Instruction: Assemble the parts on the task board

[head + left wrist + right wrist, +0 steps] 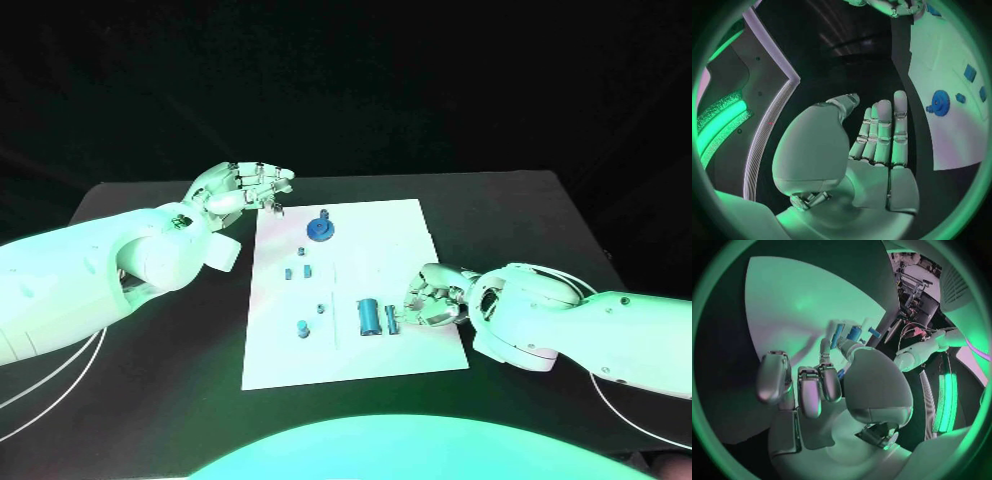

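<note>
Right hand (433,300): at task board (375,360) right edge, fingers curled beside blue cylinder (369,316), grip unclear. Left hand (242,186): fingers spread, empty, beyond board's far-left corner. Gear (322,231), small parts (299,272) loose; assembly barely begun.

A black tabletop (519,215) spreads from the centre out toward 3 and 9 o'clock, with thin white cables (51,385) trailing at 8 o'clock.

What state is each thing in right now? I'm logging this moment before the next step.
task board: flat on the table, parts spread on it.
gear: lying on the board, untouched.
cylinder: lying on the board beside the right hand.
left hand: open, holding nothing, at the board's far left corner.
right hand: fingers curled at the board's right edge; whether it holds anything, unclear.
</note>
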Available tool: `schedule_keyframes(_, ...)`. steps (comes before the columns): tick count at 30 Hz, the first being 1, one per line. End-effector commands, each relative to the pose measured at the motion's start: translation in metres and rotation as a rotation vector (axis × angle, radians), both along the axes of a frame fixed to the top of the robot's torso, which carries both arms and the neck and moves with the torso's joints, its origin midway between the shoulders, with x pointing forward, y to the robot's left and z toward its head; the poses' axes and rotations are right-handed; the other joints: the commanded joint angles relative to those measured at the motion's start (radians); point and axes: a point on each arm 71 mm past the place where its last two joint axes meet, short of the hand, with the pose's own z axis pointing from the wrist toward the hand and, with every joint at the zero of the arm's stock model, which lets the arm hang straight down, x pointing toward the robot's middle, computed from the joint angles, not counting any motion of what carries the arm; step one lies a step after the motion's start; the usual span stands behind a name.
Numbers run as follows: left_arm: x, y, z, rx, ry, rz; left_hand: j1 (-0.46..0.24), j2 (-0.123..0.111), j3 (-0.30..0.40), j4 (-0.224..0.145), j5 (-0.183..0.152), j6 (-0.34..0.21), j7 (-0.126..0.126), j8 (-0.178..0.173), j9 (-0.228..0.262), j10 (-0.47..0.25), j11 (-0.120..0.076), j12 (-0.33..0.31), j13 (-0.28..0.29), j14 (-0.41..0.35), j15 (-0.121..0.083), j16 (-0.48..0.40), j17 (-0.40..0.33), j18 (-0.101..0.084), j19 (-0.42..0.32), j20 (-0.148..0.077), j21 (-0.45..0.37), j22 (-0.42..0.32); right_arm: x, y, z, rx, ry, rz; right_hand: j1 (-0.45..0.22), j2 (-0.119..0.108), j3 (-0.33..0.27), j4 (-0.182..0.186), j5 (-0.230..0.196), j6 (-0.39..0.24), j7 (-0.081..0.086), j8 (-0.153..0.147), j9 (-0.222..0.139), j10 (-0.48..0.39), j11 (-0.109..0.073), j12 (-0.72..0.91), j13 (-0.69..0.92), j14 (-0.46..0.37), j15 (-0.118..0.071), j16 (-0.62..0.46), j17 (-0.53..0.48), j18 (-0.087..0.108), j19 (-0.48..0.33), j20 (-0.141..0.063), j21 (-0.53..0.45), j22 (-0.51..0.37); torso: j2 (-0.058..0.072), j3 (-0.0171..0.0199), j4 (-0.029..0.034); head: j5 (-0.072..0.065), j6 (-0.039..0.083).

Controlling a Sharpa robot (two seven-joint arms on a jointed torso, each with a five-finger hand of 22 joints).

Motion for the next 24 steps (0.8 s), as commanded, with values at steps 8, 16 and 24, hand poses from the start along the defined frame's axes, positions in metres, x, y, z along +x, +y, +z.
schedule_keyframes(8,0.001,-0.004,0.0,-0.015,-0.011,-0.012,0.007,0.006,0.001,0.006,0.005,-0.007,0.019,0.006,-0.001,-0.005,0.0,0.005,-0.001,-0.007,0.001,0.003,-0.001,0.014,0.004,0.001,-0.004,-0.002,0.028,-0.012,0.023,0.262,-0.061,-0.124,0.014,-0.05,-0.045,0.002,-0.006,-0.069,0.03,-0.036,-0.011,-0.023,0.025,-0.083,0.089,0.078,0.02,-0.021,0.149,0.021,-0.028,0.012,-0.136,0.138,-0.011,-0.0038,-0.001,0.0,0.011)
schedule_keyframes(16,0.004,-0.005,-0.002,-0.031,-0.013,0.005,0.01,0.005,0.001,0.006,0.005,-0.013,0.02,0.005,-0.003,-0.009,0.001,0.004,-0.002,-0.011,0.002,0.002,-0.003,0.014,0.002,0.002,-0.006,-0.003,0.064,-0.034,0.038,0.503,-0.15,-0.266,0.06,-0.04,-0.061,-0.015,-0.005,-0.094,0.04,-0.04,-0.009,-0.062,0.035,-0.136,0.052,0.068,0.028,-0.04,0.108,0.034,-0.053,0.021,-0.222,0.118,-0.029,-0.0101,0.0025,-0.002,0.017)
schedule_keyframes(24,0.01,-0.002,-0.008,-0.07,-0.006,0.079,0.02,0.003,0.002,0.016,0.005,-0.023,0.025,0.02,-0.008,-0.019,0.009,0.018,-0.007,-0.111,0.015,-0.073,-0.046,0.011,-0.064,0.014,-0.076,-0.036,0.096,-0.042,0.043,0.678,-0.232,-0.356,0.142,0.005,-0.018,-0.063,-0.002,-0.167,0.069,-0.04,-0.009,-0.327,0.061,-0.52,-0.232,-0.041,0.053,-0.209,-0.183,0.104,-0.231,0.045,-0.741,-0.029,-0.048,-0.0202,-0.0013,0.0,0.032)
